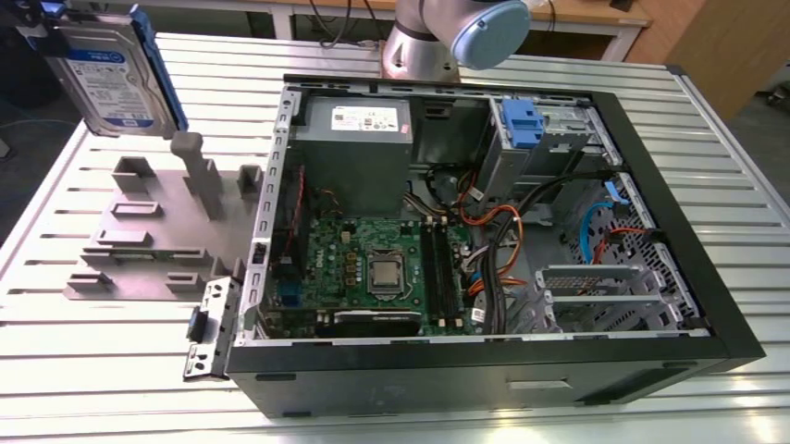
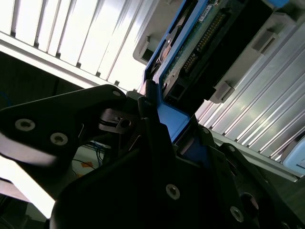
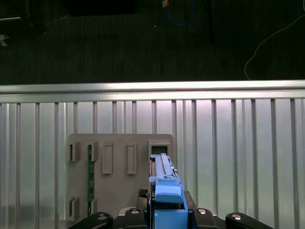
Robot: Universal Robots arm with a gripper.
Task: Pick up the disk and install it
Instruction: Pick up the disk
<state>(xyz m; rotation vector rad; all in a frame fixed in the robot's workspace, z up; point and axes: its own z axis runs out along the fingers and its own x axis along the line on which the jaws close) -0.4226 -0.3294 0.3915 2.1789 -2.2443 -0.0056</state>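
Above the grey stand, disk held upright, hand clamped on its rail

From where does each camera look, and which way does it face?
Exterior view: above the table, looking down into the open computer case; the arm's joint shows.
First wrist view: faces down past the gripper onto the grey slotted stand.
Second wrist view: looks along the gripper's black body.
All three share the held disk.

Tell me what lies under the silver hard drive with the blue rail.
The grey slotted plastic stand, on the ribbed metal table. The silver hard drive, clamped in the black gripper, covers part of the stand's slots.
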